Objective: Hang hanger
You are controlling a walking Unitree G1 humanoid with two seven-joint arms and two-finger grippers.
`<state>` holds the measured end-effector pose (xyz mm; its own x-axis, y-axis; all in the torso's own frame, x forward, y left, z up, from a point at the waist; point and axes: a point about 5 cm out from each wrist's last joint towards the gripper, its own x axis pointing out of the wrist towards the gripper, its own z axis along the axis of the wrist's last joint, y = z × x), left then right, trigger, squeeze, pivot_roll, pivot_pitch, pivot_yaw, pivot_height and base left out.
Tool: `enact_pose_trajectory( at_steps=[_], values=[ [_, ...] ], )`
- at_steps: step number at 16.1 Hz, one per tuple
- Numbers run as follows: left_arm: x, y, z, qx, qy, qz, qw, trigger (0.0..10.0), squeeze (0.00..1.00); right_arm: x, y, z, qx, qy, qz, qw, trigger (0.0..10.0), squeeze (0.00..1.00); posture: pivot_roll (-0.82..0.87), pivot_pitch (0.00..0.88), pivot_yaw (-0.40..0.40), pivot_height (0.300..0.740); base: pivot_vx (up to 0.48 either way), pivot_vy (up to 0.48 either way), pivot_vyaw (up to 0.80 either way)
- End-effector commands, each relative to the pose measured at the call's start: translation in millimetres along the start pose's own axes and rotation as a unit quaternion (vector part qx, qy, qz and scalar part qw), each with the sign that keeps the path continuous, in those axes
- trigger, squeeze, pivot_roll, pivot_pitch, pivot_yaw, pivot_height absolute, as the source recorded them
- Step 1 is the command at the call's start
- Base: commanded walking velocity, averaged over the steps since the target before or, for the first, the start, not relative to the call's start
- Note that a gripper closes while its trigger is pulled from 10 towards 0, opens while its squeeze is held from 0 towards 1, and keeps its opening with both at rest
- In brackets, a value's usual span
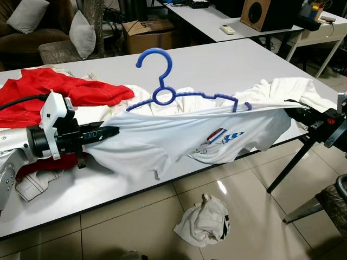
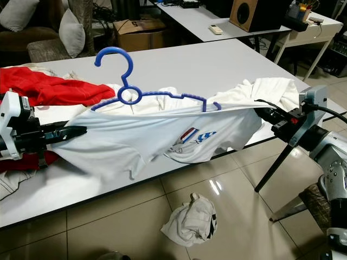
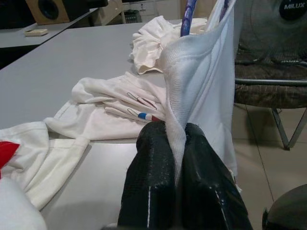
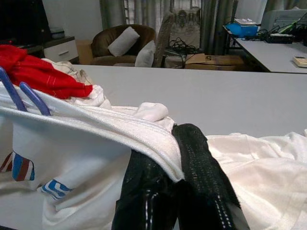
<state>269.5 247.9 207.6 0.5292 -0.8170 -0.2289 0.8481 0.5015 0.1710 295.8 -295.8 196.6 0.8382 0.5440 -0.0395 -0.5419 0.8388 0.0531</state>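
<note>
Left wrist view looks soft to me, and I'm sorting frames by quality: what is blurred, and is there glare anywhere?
Left wrist view: the black fingers are blurred, the white shirt is sharper. Left eye view: ceiling light glares off the floor tiles.

1. Setting: a room that mixes living-room and office or lab features.
2. Living-room evidence: a dark brown upholstered sofa (image 4: pixel 120 40) carrying pale grey cushions (image 1: pixel 82 33), with curtains behind it.
3. Office or lab evidence: a long pale grey worktop (image 1: pixel 227 62), and a second grey desk (image 1: pixel 217 19) behind it holding a white remote control (image 1: pixel 227 28).
4. Further items: a wooden loudspeaker box (image 1: pixel 265 13), an open brown cardboard carton (image 1: pixel 149 33), and cables.
5. Floor: glossy beige tiles (image 1: pixel 255 216).
</note>
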Motion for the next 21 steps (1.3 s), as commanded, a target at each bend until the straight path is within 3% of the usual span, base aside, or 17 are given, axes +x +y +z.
enact_pose_trajectory(
  at_steps=[1,3,7,9,11,13,15,18,21],
  values=[
    [-15.1,6.7,-7.9,-0.004,0.038,0.030,0.999,0.0,0.00,-16.5,-17.4,15.7,-0.018,-0.018,-0.050,0.998,0.0,0.00,-0.13,0.000,-0.003,0.740,0.000,0.000,0.00],
    [-11.4,3.0,-11.9,0.001,0.055,0.013,0.998,0.0,0.00,-14.6,-15.8,18.3,-0.020,-0.024,-0.045,0.998,0.0,0.00,-0.13,0.000,-0.004,0.740,0.000,0.000,0.00],
    [18.5,-1.7,-9.2,0.048,0.074,-0.011,0.996,0.0,0.00,10.5,3.7,26.8,-0.025,-0.035,-0.028,0.999,0.0,0.00,-0.13,0.000,-0.002,0.740,0.000,0.000,0.00],
    [28.9,1.1,-3.1,0.059,0.067,-0.004,0.996,0.0,0.00,20.7,16.6,26.9,-0.029,-0.028,-0.006,0.999,0.0,0.00,-0.13,0.000,-0.003,0.740,0.000,0.000,0.00],
    [43.9,4.2,10.2,0.062,0.053,-0.008,0.997,0.0,0.00,37.0,40.9,32.2,-0.035,-0.026,0.034,0.998,0.0,0.00,-0.13,0.000,0.002,0.740,0.000,0.000,0.00],
    [48.8,5.4,13.4,0.064,0.052,-0.009,0.996,0.0,0.00,42.0,48.4,35.0,-0.038,-0.025,0.043,0.998,0.0,0.00,-0.12,0.000,0.007,0.740,0.000,0.000,0.00],
    [64.5,-0.5,21.1,0.077,0.054,-0.050,0.994,0.0,0.00,58.2,67.7,46.4,-0.050,-0.032,0.062,0.996,0.0,0.00,-0.13,0.000,0.021,0.740,0.000,0.000,0.00],
    [69.4,-7.4,22.5,0.094,0.063,-0.087,0.990,0.0,0.00,65.7,71.6,58.1,-0.067,-0.054,0.055,0.995,0.0,0.00,-0.13,0.000,0.023,0.740,0.000,0.000,0.00],
    [69.4,-7.4,22.5,0.094,0.063,-0.087,0.990,0.0,0.00,65.7,71.6,58.1,-0.067,-0.054,0.055,0.995,0.0,0.00,-0.13,0.000,0.023,0.740,0.000,0.000,0.00]
  ],
)
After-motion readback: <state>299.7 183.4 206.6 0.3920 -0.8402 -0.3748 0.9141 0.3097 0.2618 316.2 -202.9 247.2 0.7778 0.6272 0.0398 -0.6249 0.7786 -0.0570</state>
